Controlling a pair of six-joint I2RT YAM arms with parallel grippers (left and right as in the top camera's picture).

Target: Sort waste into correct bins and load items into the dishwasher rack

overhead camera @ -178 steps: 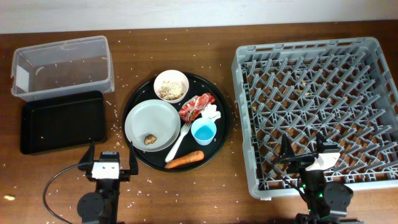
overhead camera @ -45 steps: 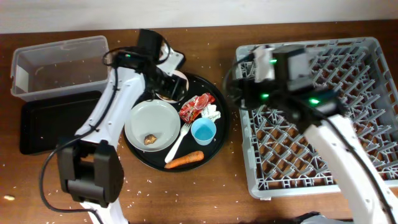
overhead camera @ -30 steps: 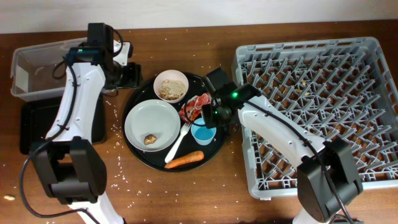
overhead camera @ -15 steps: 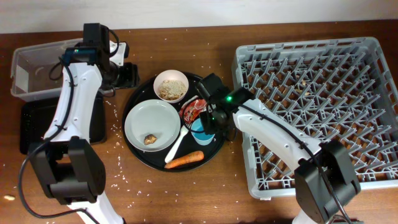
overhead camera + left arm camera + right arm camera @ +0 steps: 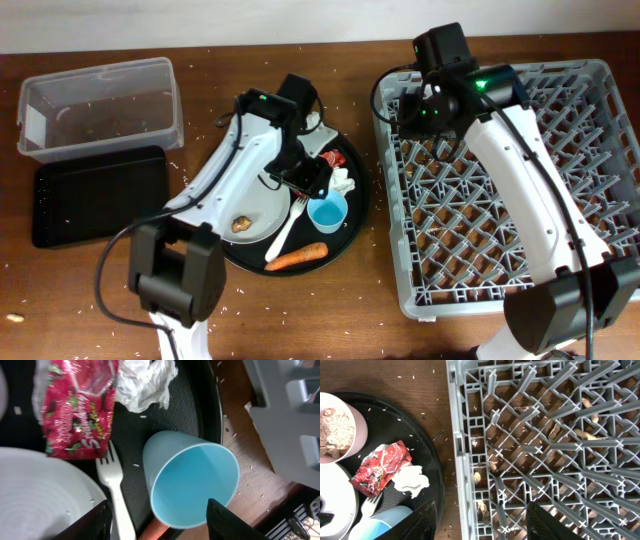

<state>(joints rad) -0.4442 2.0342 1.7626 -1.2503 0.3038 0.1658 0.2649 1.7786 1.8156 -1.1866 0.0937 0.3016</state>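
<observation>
My left gripper (image 5: 306,178) is open over the round black tray (image 5: 355,225). In the left wrist view its fingers (image 5: 162,522) straddle the light-blue cup (image 5: 192,485), which stands upright, without touching it. The red-and-white wrapper (image 5: 75,405), white tissue (image 5: 145,380), white fork (image 5: 115,495) and plate (image 5: 40,505) lie beside the cup. My right gripper (image 5: 428,108) is open and empty above the rack's (image 5: 520,190) far left corner. The right wrist view shows the bowl with rice-like food (image 5: 332,425). The carrot (image 5: 296,258) and brown lump (image 5: 242,222) show overhead.
The clear tub (image 5: 100,105) and the shallow black tray (image 5: 100,195) sit at the far left. Loose rice grains are scattered on the wooden table. Food scraps lie under the rack lattice (image 5: 545,435). My left arm hides the bowl overhead.
My left gripper swung from the clear tub to above the cup on the round tray. My right gripper left the tray and moved up to the rack's far left corner.
</observation>
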